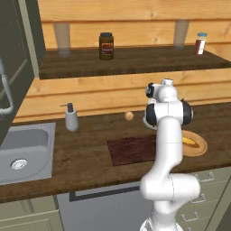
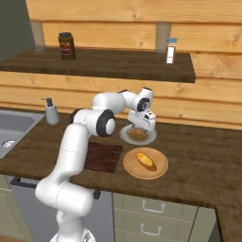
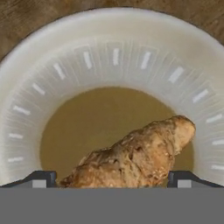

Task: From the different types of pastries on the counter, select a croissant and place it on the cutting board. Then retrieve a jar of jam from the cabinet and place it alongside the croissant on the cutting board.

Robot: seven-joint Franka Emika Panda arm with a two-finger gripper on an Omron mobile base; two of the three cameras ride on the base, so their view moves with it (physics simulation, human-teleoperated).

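The croissant (image 3: 131,157) lies brown and flaky in a white plate (image 3: 65,65) with a tan centre. My gripper (image 3: 111,179) is low over it and open, with one dark fingertip (image 3: 43,178) on each side of the pastry. From the right base view the gripper (image 2: 140,128) hangs over that white plate (image 2: 126,137), just right of the dark cutting board (image 2: 101,157), which is bare. A dark jam jar (image 1: 106,46) stands on the wooden shelf (image 2: 67,46). In the left base view my arm hides the hand, and the cutting board (image 1: 128,150) shows beside it.
A wooden plate (image 2: 158,172) with a yellow pastry (image 2: 145,160) sits in front of the white plate. A small round bun (image 1: 129,116) lies near the back wall. A soap dispenser (image 1: 71,117) stands next to the sink (image 1: 27,149). A red-and-white shaker (image 2: 170,50) is on the shelf.
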